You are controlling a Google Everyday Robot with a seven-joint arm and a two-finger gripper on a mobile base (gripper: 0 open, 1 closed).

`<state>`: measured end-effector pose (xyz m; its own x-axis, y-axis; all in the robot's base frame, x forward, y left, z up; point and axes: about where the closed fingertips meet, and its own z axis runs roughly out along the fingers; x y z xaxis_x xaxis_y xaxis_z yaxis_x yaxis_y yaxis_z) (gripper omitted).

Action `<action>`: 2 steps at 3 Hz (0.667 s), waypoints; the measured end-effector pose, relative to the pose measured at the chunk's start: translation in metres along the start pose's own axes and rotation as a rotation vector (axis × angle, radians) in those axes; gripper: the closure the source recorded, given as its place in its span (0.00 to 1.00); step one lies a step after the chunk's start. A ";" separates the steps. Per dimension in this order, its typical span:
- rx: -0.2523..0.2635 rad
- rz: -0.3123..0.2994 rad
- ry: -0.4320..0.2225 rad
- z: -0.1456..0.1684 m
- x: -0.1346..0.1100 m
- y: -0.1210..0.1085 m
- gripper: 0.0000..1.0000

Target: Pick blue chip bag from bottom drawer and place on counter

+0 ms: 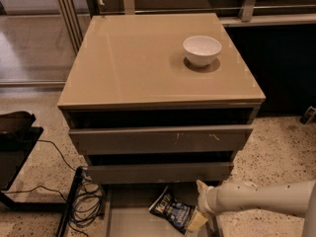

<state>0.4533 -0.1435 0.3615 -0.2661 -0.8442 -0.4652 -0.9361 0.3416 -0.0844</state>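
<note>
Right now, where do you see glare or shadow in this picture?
Camera view: the counter is glossy, with pale glare toward its back left; the bowl casts a soft shadow at its base; the tool is beside the bag, over the dim bottom drawer.

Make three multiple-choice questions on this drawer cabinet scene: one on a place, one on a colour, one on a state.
1. Where is the blue chip bag? A. in the top drawer B. in the bottom drawer C. on the terrazzo floor
2. What colour is the bowl on the counter? A. white B. red C. black
3. How is the bottom drawer? A. shut B. pulled out C. taken away
Answers: 1 B, the bag lies on the drawer's floor, the gripper just beside it toward the view's right. 2 A, plain white. 3 B, its floor shows below the two upper drawers.
</note>
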 end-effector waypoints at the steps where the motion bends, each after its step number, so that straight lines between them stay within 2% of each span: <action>1: 0.016 -0.022 0.015 -0.005 -0.002 0.001 0.00; 2: 0.005 -0.025 -0.019 0.008 -0.005 0.005 0.00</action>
<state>0.4524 -0.1340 0.3564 -0.2384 -0.8444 -0.4797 -0.9411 0.3228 -0.1005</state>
